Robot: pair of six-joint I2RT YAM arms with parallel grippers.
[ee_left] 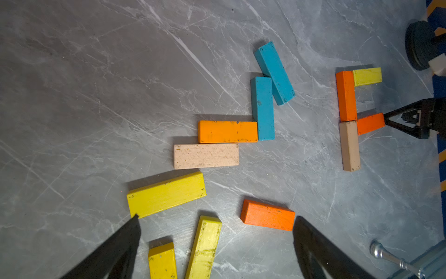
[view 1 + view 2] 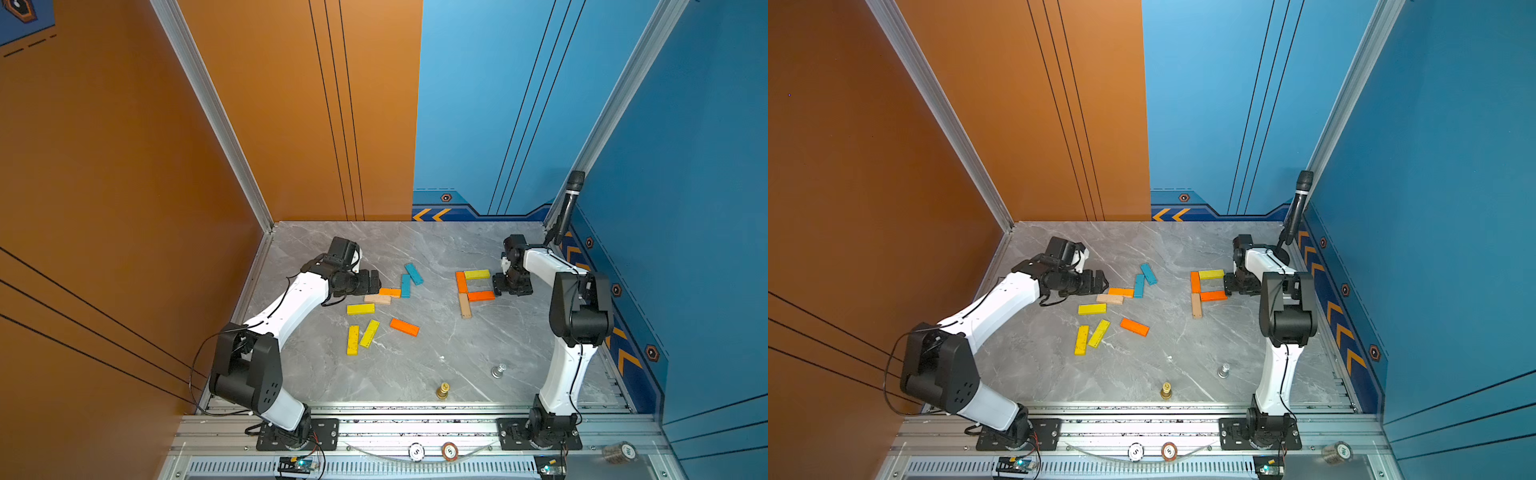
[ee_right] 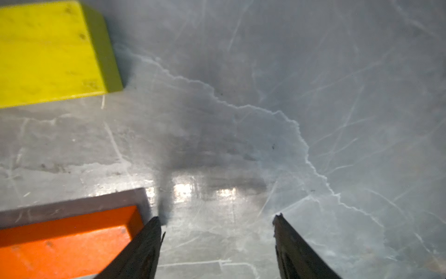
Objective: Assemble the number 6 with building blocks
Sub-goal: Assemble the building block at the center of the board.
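Observation:
The partly laid number 6 lies right of centre: an orange plank (image 2: 461,281) upright, a yellow plank (image 2: 476,274) across its top, an orange plank (image 2: 481,296) across the middle and a tan plank (image 2: 465,305) below. My right gripper (image 2: 500,286) is open and empty just right of that middle orange plank (image 3: 65,236), with one finger (image 3: 144,246) beside its end. Loose building blocks lie left of centre: two teal (image 2: 414,273), orange (image 2: 390,292), tan (image 2: 377,299), yellow (image 2: 360,308) and orange (image 2: 404,327). My left gripper (image 2: 376,283) hangs open and empty at their left edge.
Two more yellow planks (image 2: 369,333) lie side by side nearer the front. A gold chess-like piece (image 2: 443,390) and a silver one (image 2: 498,370) stand near the front edge. A microphone (image 2: 569,205) leans in the far right corner. Walls close three sides.

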